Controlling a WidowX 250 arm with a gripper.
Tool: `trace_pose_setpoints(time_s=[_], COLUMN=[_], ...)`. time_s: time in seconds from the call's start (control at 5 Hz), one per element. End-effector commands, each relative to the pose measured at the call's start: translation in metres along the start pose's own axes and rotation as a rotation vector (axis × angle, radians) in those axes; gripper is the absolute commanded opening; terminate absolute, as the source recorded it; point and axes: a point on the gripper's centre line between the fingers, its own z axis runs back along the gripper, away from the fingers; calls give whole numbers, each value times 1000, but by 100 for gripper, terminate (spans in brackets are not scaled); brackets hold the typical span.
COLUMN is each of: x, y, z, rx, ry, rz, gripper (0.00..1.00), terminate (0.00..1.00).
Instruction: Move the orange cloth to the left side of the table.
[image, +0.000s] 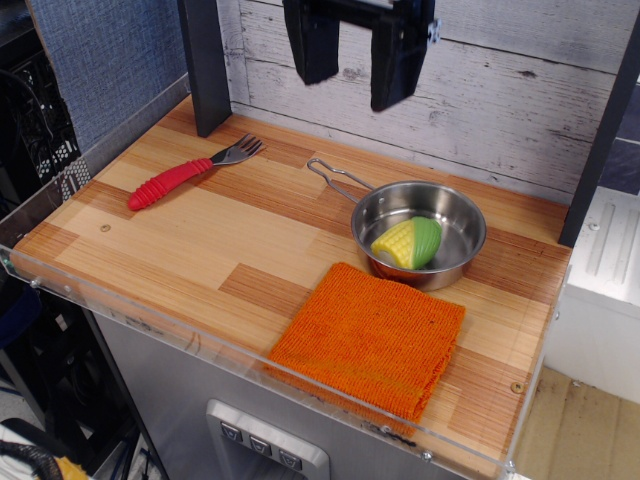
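Fingers (312, 45) of our gripper (355, 75) are hanging at the top centre of the frame, two dark slabs pointing straight down with a clear gap between them, so we are holding them wide and gripping nothing. We are hovering high above the back of the table (170, 240), in front of the whitewashed plank wall (520, 90).

We are seeing the orange cloth (368, 338) lying flat at the lower centre-right of the frame, well below and slightly right of our gripper, far apart from it. It is sitting against the clear front rim (150, 325), its near edge running along that rim. The cloth is roughly square, so no long axis is standing out; it is lying somewhat tilted in the frame, its upper and lower edges sloping down toward the right.

We are also seeing a steel pan (420, 232) just above the cloth, nearly touching its upper edge, with a toy corn cob (408, 243) inside and its handle reaching toward the upper left. A red-handled fork (190, 172) is lying at the upper left.
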Motion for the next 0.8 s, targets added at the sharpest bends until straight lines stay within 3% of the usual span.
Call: trace_pose_setpoints(time_s=[0.0, 0.2, 0.4, 0.6], x=[-31, -59, -76, -72], y=[-14, -27, -36, -40], z=[-6, -22, -56, -98], rx=[-14, -2, 59, 151], ry=[-23, -38, -90, -90], rz=[-8, -24, 29, 127], gripper=[100, 100, 100, 100], terminate=[0, 0, 0, 0])
